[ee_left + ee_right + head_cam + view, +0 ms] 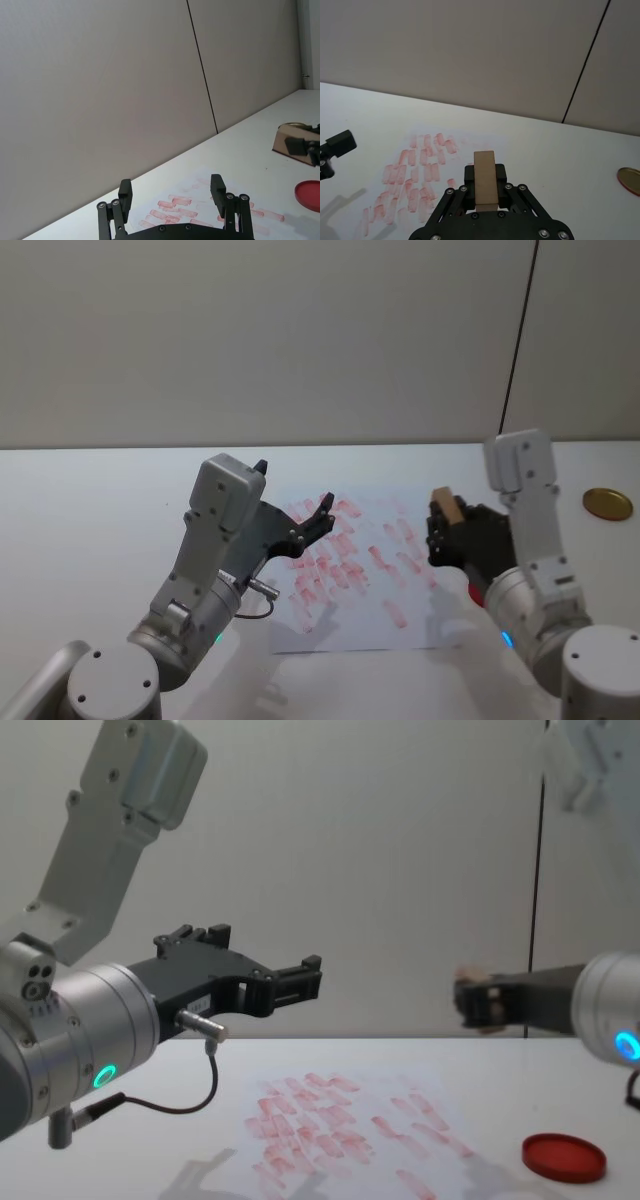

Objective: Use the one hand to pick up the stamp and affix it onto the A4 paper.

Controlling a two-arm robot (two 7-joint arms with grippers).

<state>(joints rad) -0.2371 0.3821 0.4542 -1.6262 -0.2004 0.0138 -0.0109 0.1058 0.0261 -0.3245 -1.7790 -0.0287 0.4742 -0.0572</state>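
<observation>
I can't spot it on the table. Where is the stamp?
In the head view's right half, the stamp sits in the right pincer, raised near the right edge of the A4 paper.

From the head we look steeply down on the A4 paper (370, 575); from the chest, low and side-on across it. Our 2 wrist cameras sit close behind the left gripper (171, 185) and right gripper (485, 175), facing the same paper and wall (100, 75).
</observation>
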